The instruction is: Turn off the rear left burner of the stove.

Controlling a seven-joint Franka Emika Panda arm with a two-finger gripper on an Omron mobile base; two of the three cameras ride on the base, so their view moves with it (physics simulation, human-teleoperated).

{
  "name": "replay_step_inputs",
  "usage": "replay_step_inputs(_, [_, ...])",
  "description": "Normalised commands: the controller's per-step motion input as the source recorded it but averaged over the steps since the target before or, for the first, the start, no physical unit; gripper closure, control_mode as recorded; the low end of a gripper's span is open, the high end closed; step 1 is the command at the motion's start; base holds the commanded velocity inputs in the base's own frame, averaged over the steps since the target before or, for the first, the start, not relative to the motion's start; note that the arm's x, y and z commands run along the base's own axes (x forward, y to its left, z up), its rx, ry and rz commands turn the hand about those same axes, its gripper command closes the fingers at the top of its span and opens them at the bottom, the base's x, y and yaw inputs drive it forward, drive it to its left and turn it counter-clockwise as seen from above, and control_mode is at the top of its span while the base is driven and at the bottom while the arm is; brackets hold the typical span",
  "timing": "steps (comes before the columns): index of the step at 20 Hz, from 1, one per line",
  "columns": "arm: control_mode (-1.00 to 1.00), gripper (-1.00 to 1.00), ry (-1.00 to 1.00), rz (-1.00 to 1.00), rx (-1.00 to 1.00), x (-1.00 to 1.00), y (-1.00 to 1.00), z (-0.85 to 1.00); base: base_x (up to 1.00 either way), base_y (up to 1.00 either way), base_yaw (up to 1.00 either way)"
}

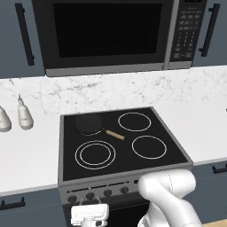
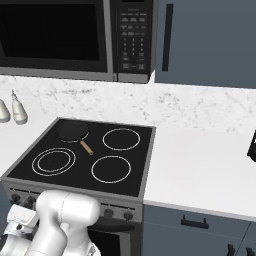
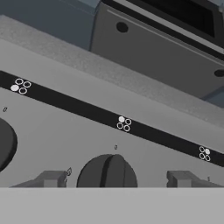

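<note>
The stove (image 1: pixel 124 148) is a black glass cooktop with a row of dark knobs on its grey front panel. A small dark skillet (image 1: pixel 90 123) with a tan handle covers the rear left burner. My gripper (image 1: pixel 90 208) hangs low in front of the panel, below the second knob from the left (image 1: pixel 90 195). In the hand view the gripper (image 3: pixel 117 178) is open. Its fingertips (image 3: pixel 50 178) stand on either side of a round dark knob (image 3: pixel 107 171) with gaps left and right. A four-dot mark (image 3: pixel 124 123) above this knob has its upper left dot filled.
A black microwave (image 1: pixel 106 33) hangs above the stove. Two pale bottles (image 1: pixel 24 116) stand on the white counter to the left. Another knob (image 3: pixel 5 142) sits at the left of the hand view. Dark cabinet drawers with handles (image 2: pixel 197 221) lie to the right.
</note>
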Motion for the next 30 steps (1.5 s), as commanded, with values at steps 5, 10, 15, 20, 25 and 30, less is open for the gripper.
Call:
replay_step_inputs(5, [-1.0, -1.0, 0.0, 0.0, 0.0, 0.32, -0.17, 0.06, 0.0, 0.0, 0.0])
replay_step_inputs(10, [-1.0, -1.0, 0.0, 0.02, 0.0, 0.34, -0.18, 0.14, 0.0, 0.0, 0.0])
replay_step_inputs(15, [-1.0, -1.0, 0.0, 0.02, 0.0, 0.24, -0.26, 0.24, 0.0, 0.0, 0.0])
replay_step_inputs(20, [-1.0, -1.0, 0.0, 0.01, 0.01, 0.29, -0.24, 0.25, 0.0, 0.0, 0.0])
replay_step_inputs(25, [-1.0, 1.0, 0.02, 0.01, 0.0, 0.46, -0.14, 0.21, 0.0, 0.0, 0.0])
replay_step_inputs(30, [-1.0, 1.0, 0.03, 0.01, 0.0, 0.49, -0.16, 0.15, 0.0, 0.0, 0.0])
